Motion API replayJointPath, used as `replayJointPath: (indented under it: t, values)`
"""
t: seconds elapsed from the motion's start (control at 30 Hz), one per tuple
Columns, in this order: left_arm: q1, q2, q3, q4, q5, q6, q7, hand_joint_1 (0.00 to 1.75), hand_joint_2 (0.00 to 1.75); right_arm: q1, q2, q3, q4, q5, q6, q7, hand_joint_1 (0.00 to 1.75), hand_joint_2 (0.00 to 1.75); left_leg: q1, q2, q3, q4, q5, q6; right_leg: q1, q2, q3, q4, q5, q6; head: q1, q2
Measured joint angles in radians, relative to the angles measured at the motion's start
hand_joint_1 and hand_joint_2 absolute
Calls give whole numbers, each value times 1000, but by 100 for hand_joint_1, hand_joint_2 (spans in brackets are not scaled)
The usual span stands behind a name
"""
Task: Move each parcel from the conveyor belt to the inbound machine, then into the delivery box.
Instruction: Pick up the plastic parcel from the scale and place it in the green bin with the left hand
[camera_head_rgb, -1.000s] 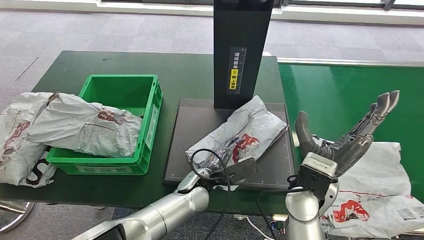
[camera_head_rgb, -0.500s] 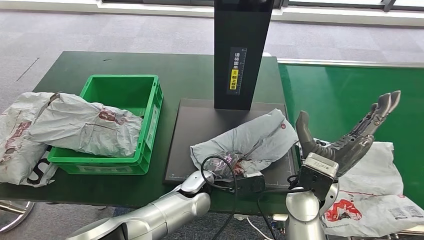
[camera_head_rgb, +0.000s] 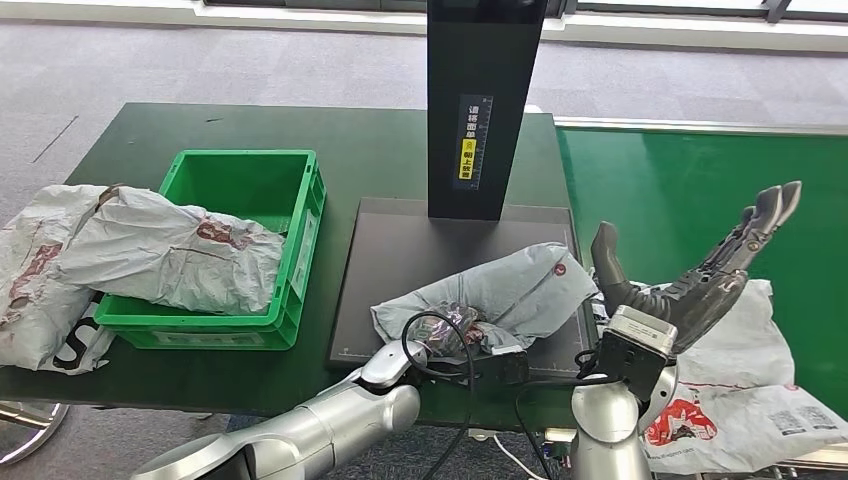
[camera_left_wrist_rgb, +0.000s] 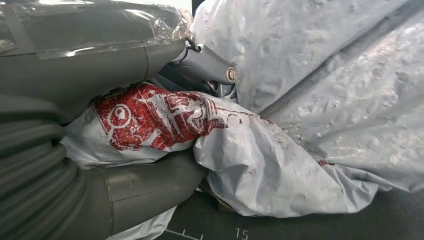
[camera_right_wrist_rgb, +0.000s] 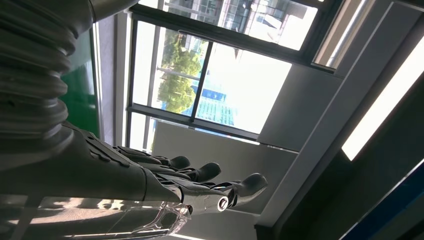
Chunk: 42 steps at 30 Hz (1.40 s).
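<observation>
While the grey parcel lies crumpled across the near right part of the inbound machine's dark platform, its near edge is gripped by the left hand, which is seen at the platform's front rim. In the left wrist view the bag's red-printed fold is pinched between the thick thumb and the fingers (the fingers are closed down over the plastic). The machine's black upright column stands at the back of the platform, apart from the parcel.

The right hand is held raised above the green conveyor belt, palm up, fingers spread and straight, with nothing in it. Just beneath and behind it, another parcel is spread flat on the belt.

On the left of the table, the green delivery box is seen with a grey parcel draped over its near left rim, and one more bag lies against the box's outer side.
</observation>
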Motion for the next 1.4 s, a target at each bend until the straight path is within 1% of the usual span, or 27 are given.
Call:
replayJointPath:
  t: [0.1, 0.17, 0.27, 0.33, 0.37, 0.4, 0.43, 0.5, 0.53, 0.57, 0.63, 0.67, 0.7, 0.77, 0.83, 0.9, 1.07, 1.23, 1.4]
  values:
    - [0, 0, 0, 3, -2, 14, 3, 175, 175, 0, 0, 0, 0, 0, 0, 0, 0, 175, 0, 0, 0, 0, 0, 0, 0, 0, 0, 0, 0, 0, 0, 0]
    - [0, 0, 0, 6, -10, 50, 8, 175, 175, 0, 0, 0, 0, 0, 0, 0, 0, 175, 0, 0, 0, 0, 0, 0, 0, 0, 0, 0, 0, 0, 0, 0]
    - [-1, 3, 5, 15, -68, 179, 32, 175, 175, 1, 0, -1, 0, 2, 0, 0, 0, 175, 0, 0, 0, 0, 0, 0, 0, 1, -1, 0, 0, 0, 0, 0]
    - [0, 9, 43, 7, -213, 263, 51, 175, 175, 2, 0, -4, 0, 3, 0, 0, 0, 175, 0, 1, 0, 0, 0, 0, 0, 1, -1, 0, 1, 0, 0, 0]
    - [6, 13, 88, -14, -341, 286, 49, 175, 175, 2, 0, -6, -1, 3, 0, 0, 0, 175, 0, 0, 0, 0, 1, 0, 0, 0, -1, 0, 1, 0, 0, 0]
    - [19, 17, 156, -49, -509, 298, 34, 175, 175, 3, -1, -10, -1, 2, 0, 0, 0, 175, 0, 0, 0, 0, 1, 0, 0, 0, -1, 0, 1, 0, 0, 0]
    - [41, 19, 244, -100, -685, 302, 5, 175, 175, 4, -1, -12, -2, 2, 0, 0, 0, 175, 0, 0, 0, 0, 1, 0, 0, 0, -1, 0, 1, 0, 0, 0]
    - [106, 24, 469, -255, -1000, 305, -75, 175, 175, 6, -2, -19, -3, 0, -1, 1, 0, 175, -1, 4, -1, 0, 0, 0, -1, 5, -3, 1, 1, 0, 0, 0]
    - [140, 25, 602, -354, -1094, 305, -116, 175, 175, 7, -2, -21, -3, 0, -1, 1, 0, 175, -1, 9, -1, 0, 0, -1, -1, 9, -4, 1, 2, -1, 0, 0]
    - [169, 25, 736, -452, -1139, 305, -150, 175, 175, 7, -2, -24, -3, -1, -1, 1, 0, 175, -1, 14, -1, 0, -2, -1, -1, 14, -6, 1, 3, -1, 0, 0]
    - [210, 23, 974, -621, -1109, 306, -194, 175, 175, 9, -2, -27, -3, -2, -1, 1, 0, 175, -1, 23, 1, 0, -5, -2, -1, 24, -8, 1, 3, -1, 0, 0]
    - [230, 23, 1060, -688, -1070, 306, -203, 175, 175, 10, -2, -27, -3, -2, -1, 1, 0, 175, -1, 26, 3, 0, -6, -3, -1, 26, -8, 1, 3, -2, -1, 0]
    - [253, 25, 1124, -748, -1042, 306, -207, 175, 175, 12, -2, -28, -3, -3, -1, 1, 0, 175, 0, 26, 3, 0, -5, -3, 0, 26, -7, 2, 3, -3, -1, 0]
    - [296, 26, 1211, -852, -1018, 307, -209, 175, 175, 14, -3, -30, -3, -4, -1, 1, 0, 175, 3, 18, 1, -1, -3, -4, 3, 18, -6, 2, 1, -4, -2, 0]
    - [326, 23, 1276, -938, -1005, 307, -216, 175, 175, 14, -3, -29, -3, -5, 0, 1, 0, 175, 4, 10, -1, -1, -2, -5, 4, 10, -5, 2, 0, -6, -2, 0]
    - [345, 23, 1339, -1004, -987, 307, -229, 175, 175, 14, -3, -29, -3, -8, 0, 1, 0, 175, 4, 8, -1, -1, -2, -6, 4, 9, -5, 3, 0, -6, -2, 0]
    - [368, 23, 1465, -1106, -956, 306, -268, 175, 175, 14, -3, -29, -2, -18, 0, 1, 0, 175, 4, 8, -1, -1, -2, -6, 4, 8, -5, 3, -1, -6, -2, 0]
    - [370, 23, 1541, -1144, -1000, 306, -251, 175, 175, 14, -3, -29, -2, -20, 0, 1, 0, 175, 4, 7, -1, -1, -2, -6, 4, 7, -5, 2, -1, -6, -2, 0]
    - [370, 23, 1576, -1147, -1009, 306, -249, 175, 175, 14, -3, -28, -2, -20, 0, 1, 0, 175, 4, 7, -1, -1, -2, -6, 4, 7, -5, 2, -1, -6, -2, 0]
